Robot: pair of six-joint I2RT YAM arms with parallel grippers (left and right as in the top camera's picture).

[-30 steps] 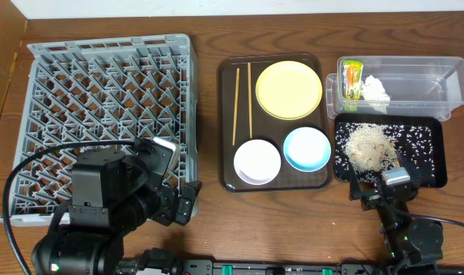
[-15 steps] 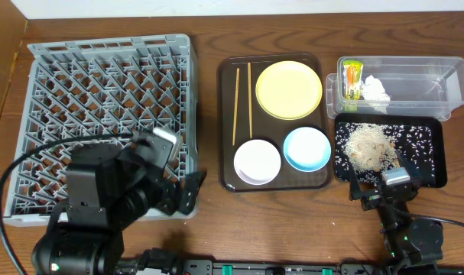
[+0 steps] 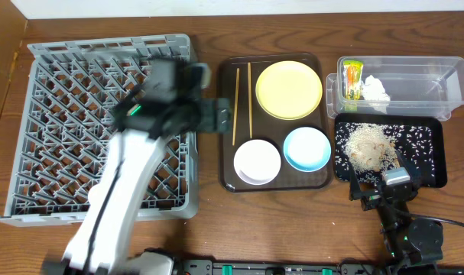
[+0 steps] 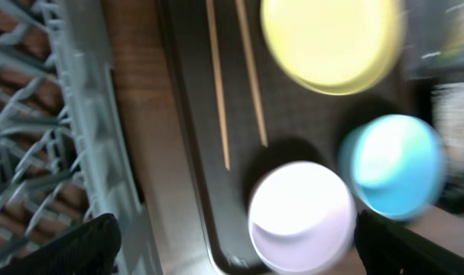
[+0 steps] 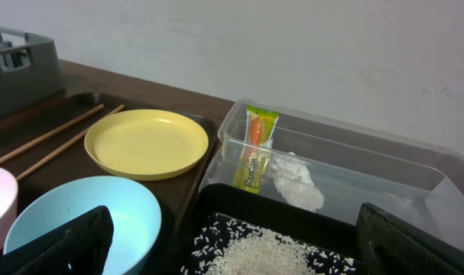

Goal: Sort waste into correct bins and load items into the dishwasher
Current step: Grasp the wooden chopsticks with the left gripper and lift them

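Observation:
The grey dishwasher rack (image 3: pixel 63 76) fills the left of the table. My left gripper (image 3: pixel 216 114) hangs open and empty over its right edge, beside the brown tray. On that tray lie two chopsticks (image 3: pixel 236 107), a yellow plate (image 3: pixel 289 89), a white bowl (image 3: pixel 257 162) and a light blue bowl (image 3: pixel 306 148). The clear tub (image 3: pixel 415 84) holds a snack wrapper (image 3: pixel 353 79) and a white tissue (image 3: pixel 377 90). Rice scraps (image 3: pixel 371 147) lie in the black tray (image 3: pixel 434 153). My right gripper (image 3: pixel 382 186) rests open at that tray's near edge, holding nothing.
The dark brown serving tray (image 3: pixel 224 153) sits between the rack and the two bins. Bare wooden table shows in front of the tray and along the back edge. The left wrist view is motion-blurred.
My left arm has swung up from the table's front left corner, across the rack, to the rack's right edge beside the chopsticks. The right arm has not moved.

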